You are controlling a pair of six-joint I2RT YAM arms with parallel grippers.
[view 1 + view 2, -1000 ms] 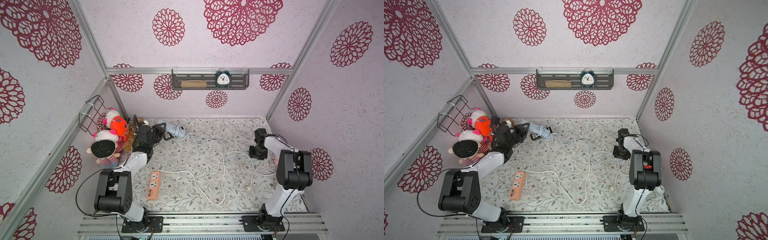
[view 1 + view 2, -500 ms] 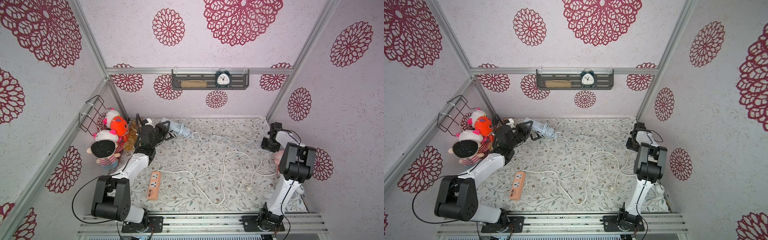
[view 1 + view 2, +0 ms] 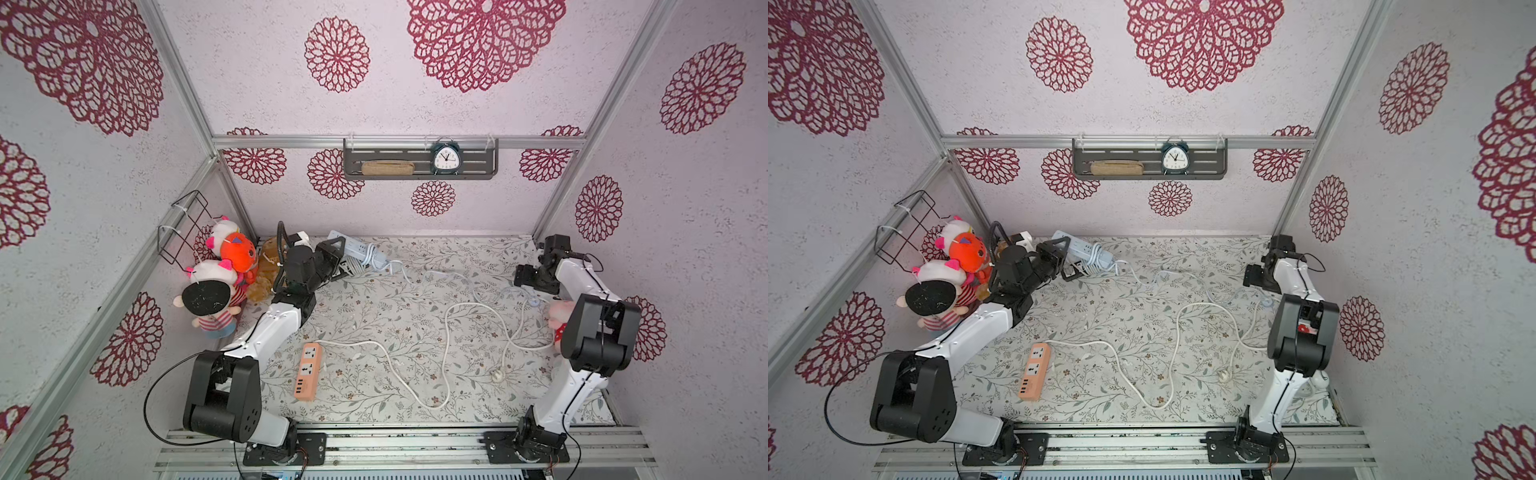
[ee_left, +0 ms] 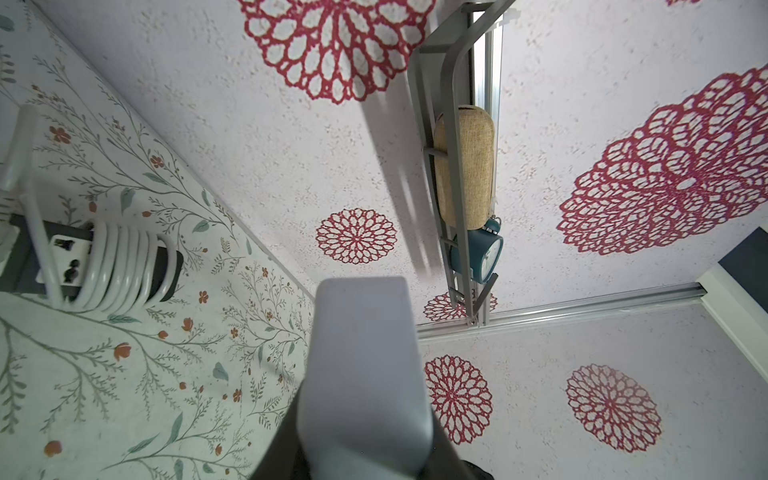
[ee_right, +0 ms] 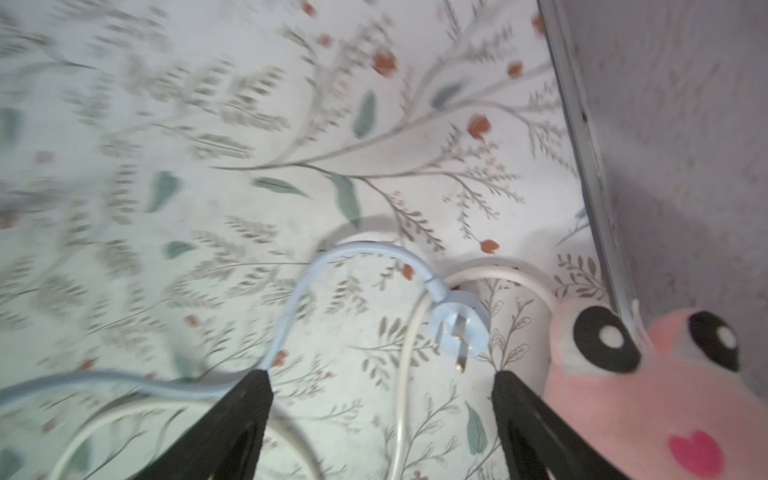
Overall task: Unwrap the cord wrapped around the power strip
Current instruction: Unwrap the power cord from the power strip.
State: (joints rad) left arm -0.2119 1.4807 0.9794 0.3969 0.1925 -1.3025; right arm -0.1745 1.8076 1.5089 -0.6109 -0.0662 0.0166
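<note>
How my cams sit
Both top views stare down at the whole table [image 3: 374,316] from up front; left wrist looks along the blue power strip [image 4: 361,365] toward the shelf [image 4: 450,89], right wrist close above the plug [image 5: 457,332].

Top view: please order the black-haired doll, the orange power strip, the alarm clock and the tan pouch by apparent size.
1. black-haired doll
2. orange power strip
3. alarm clock and tan pouch: too alike to rank
</note>
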